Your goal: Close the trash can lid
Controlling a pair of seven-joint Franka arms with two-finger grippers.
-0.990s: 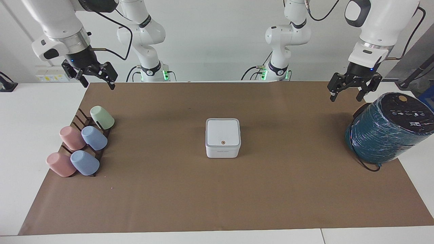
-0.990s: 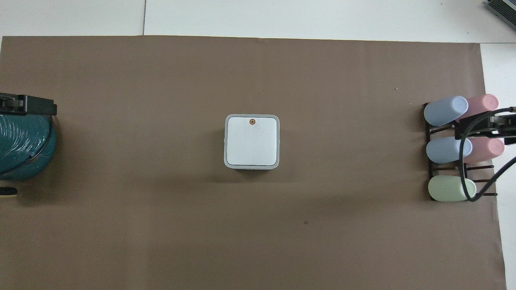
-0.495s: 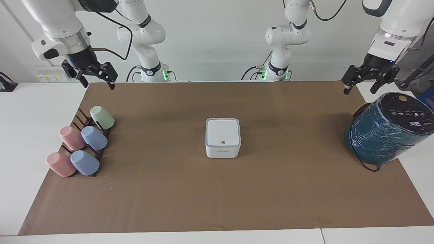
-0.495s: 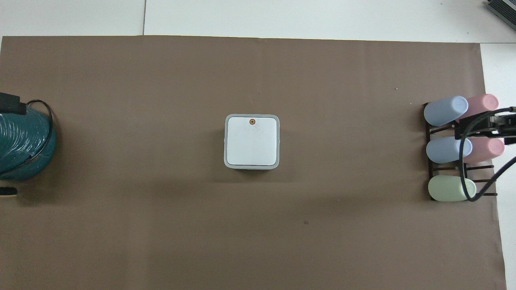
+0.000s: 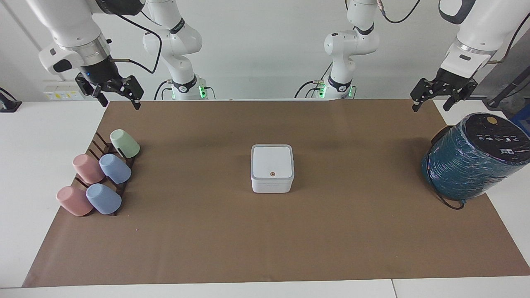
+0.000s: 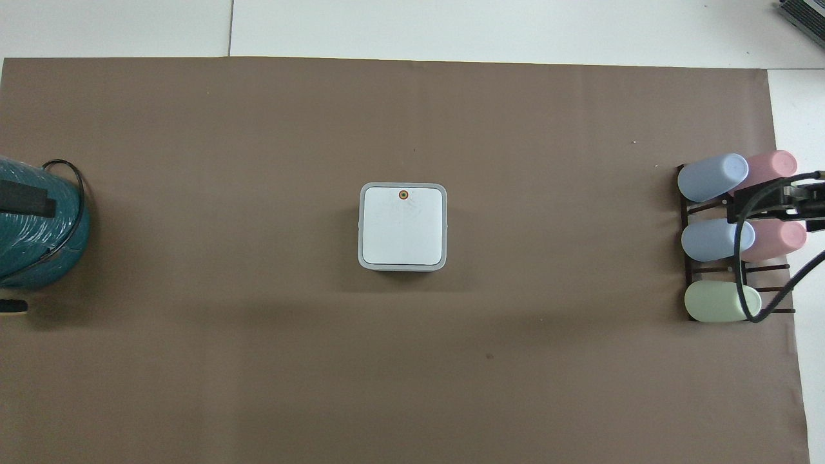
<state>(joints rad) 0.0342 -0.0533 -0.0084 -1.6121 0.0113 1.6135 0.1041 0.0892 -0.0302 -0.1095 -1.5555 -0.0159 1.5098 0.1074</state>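
Note:
The small white trash can (image 5: 272,184) stands in the middle of the brown mat. Its lid (image 5: 272,160) lies flat and shut on it, with the orange dot (image 5: 272,174) on the edge farthest from the robots. The lid also shows in the overhead view (image 6: 403,229). My left gripper (image 5: 431,105) hangs open in the air over the mat's corner at the left arm's end, next to the teal cylinder. My right gripper (image 5: 119,102) hangs open over the mat's corner at the right arm's end, above the cup rack. Both are well apart from the trash can.
A large dark teal wrapped cylinder (image 5: 472,161) with a black cable stands at the left arm's end of the table. A dark rack (image 5: 96,145) with several pink, blue and green cups (image 5: 115,169) lies at the right arm's end. The brown mat (image 5: 265,240) covers the table.
My left gripper has risen and drawn back toward the robots, away from the teal cylinder's top. The right arm, the trash can and its lid have not moved.

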